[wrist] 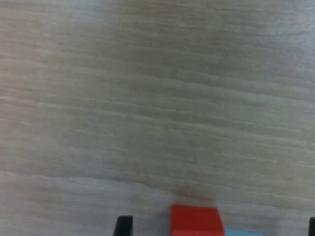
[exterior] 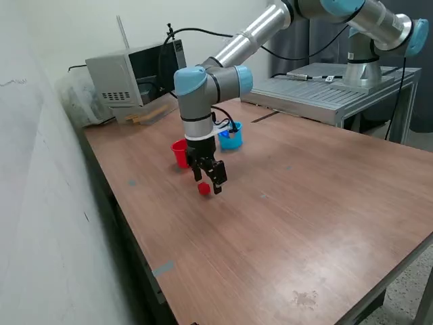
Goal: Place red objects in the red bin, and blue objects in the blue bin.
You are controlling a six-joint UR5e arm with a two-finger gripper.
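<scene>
the wooden surface [exterior: 284, 223] is bare in the foreground of the exterior view. further in, the pincer [exterior: 209, 184] points down, fingertips low over the surface, jaws spread apart with nothing gripped. a red cube [exterior: 203, 189] lies on the surface between the fingertips; the wrist view shows the same red cube [wrist: 196, 220] with one dark fingertip [wrist: 123, 225] standing clear beside it, not touching. behind the pincer the red cup [exterior: 179, 153] stands upright, partly hidden by the wrist. the light blue cup [exterior: 231, 138] stands upright just beyond, toward the exterior view's right. no blue cube can be made out.
</scene>
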